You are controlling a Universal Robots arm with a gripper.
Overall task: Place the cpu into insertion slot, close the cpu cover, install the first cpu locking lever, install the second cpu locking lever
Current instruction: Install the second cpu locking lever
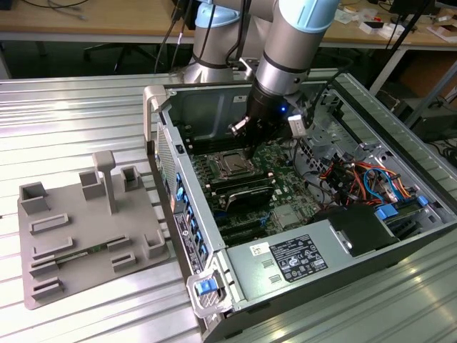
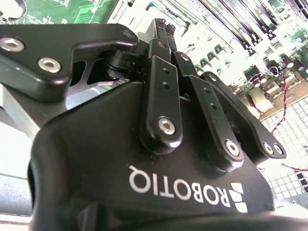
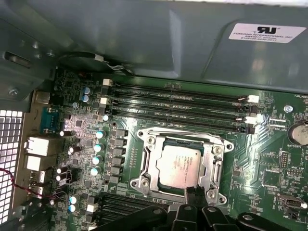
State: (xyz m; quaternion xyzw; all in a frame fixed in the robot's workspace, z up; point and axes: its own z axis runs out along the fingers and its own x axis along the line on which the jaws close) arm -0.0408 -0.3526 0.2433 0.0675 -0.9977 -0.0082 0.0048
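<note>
The cpu (image 3: 180, 164) lies flat in the insertion slot (image 3: 140, 183) on the green motherboard (image 3: 269, 163), silvery top up. The cpu cover (image 3: 152, 161), a silvery frame, lies down around it, and the chip shows through its window. My gripper (image 3: 192, 192) hangs just above the socket's edge, with its dark fingertips together and nothing between them. In the second wrist view the black fingers (image 2: 161, 72) converge to one point over the board. In the exterior view the gripper (image 1: 246, 139) reaches into the open computer case right behind the socket (image 1: 232, 166). How the locking levers stand I cannot tell.
Long black memory slots (image 3: 183, 103) run beside the socket, under the grey case wall (image 3: 144, 38). Coloured cables (image 1: 357, 179) and a power supply (image 1: 285, 261) fill the case on the exterior view's right. A grey fixture plate (image 1: 86, 236) lies on the ribbed table at the left.
</note>
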